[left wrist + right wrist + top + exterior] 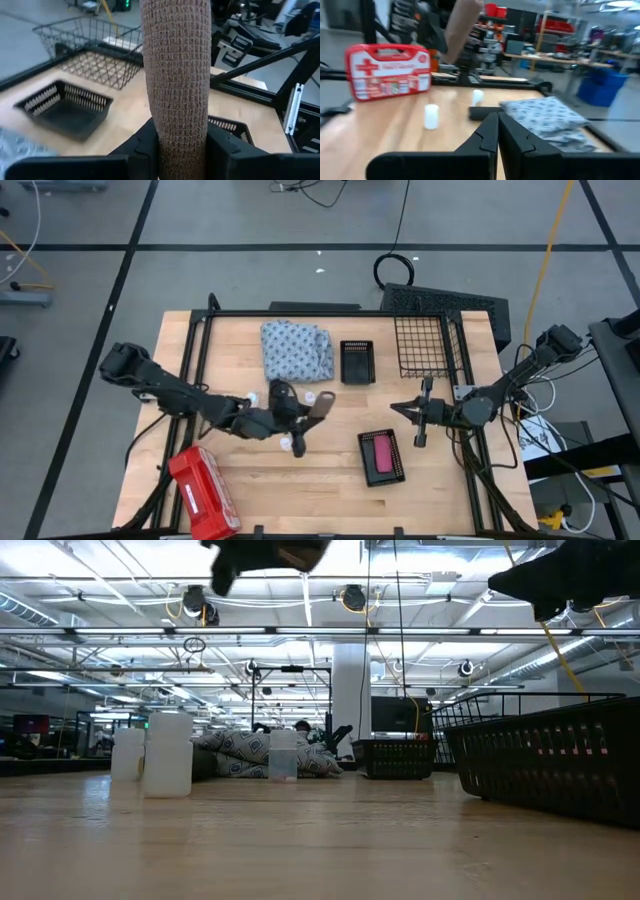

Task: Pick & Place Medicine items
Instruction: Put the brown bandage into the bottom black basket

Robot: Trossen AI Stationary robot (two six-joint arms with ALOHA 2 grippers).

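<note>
My left gripper (300, 412) is shut on the brown tube (175, 75) and holds it above the middle of the table; the tube also shows in the high view (318, 410). Three small white bottles (251, 398) (311, 396) (288, 444) stand upright on the table around the gripper. The pink-red tube (380, 454) lies in a black tray (383, 476). A dark oblong tube (485, 112) lies on the table near the cloth. My right gripper (418, 420) is shut and empty, hovering at the right side of the table. My left gripper pinches the brown tube by its lower end (175, 150) between its two fingers (142, 147). The rest of the tube sticks up from the fingers, across them. The tube is lifted clear of the table, as the low view (300, 550) shows.
A blue-white patterned cloth (297, 350) lies at the far middle, an empty black tray (356, 362) next to it, and a wire basket (420, 345) at the far right. A red first-aid case (203, 490) lies at the near left.
</note>
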